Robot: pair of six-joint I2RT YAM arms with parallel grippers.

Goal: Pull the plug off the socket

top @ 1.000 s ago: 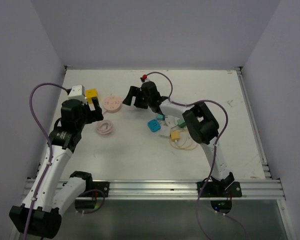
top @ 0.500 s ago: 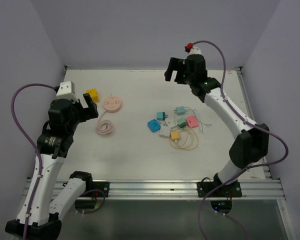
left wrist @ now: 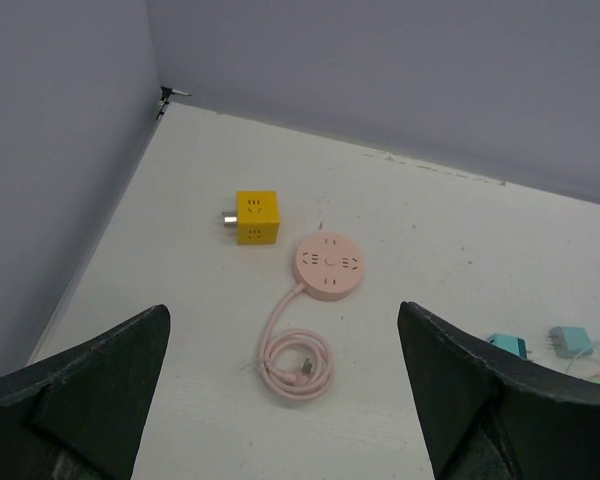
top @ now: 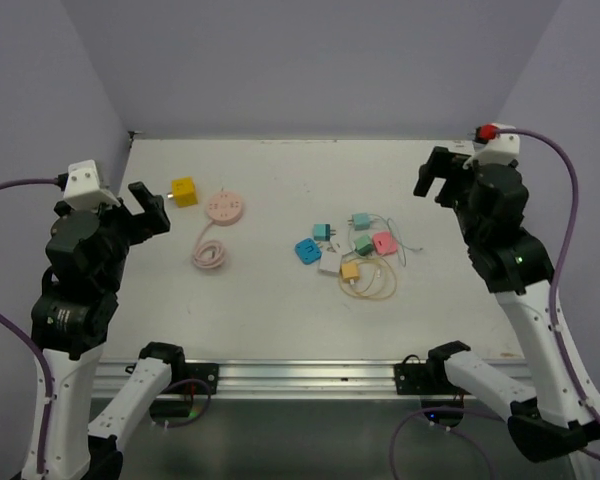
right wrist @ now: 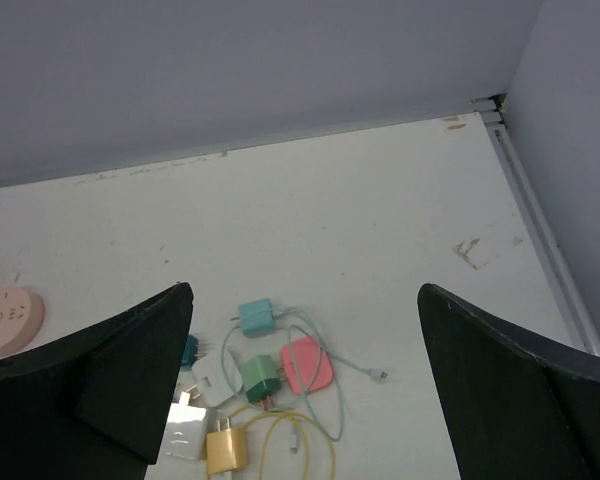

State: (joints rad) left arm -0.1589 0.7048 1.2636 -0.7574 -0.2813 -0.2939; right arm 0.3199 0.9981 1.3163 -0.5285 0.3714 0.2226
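Observation:
A yellow cube socket (top: 183, 190) (left wrist: 257, 217) sits at the table's back left, with its own metal prongs sticking out of its left face. Beside it lies a round pink socket (top: 225, 208) (left wrist: 328, 266) whose pink cable (left wrist: 293, 362) is coiled in front of it. My left gripper (top: 152, 208) (left wrist: 283, 310) hangs open high above the table's left side, empty. Above the right side my right gripper (top: 435, 178) (right wrist: 305, 290) is open and empty too. Neither gripper touches anything.
A heap of small chargers and thin cables (top: 350, 250) (right wrist: 260, 375), in blue, teal, green, pink, white and yellow, lies mid-table. Walls close the table at the left, back and right, and a metal rail (top: 507, 250) runs along its right edge.
Both arms have lifted up and drawn back from the table. The right arm swung from near the pink socket over to the right side. The left arm pulled away to the left.

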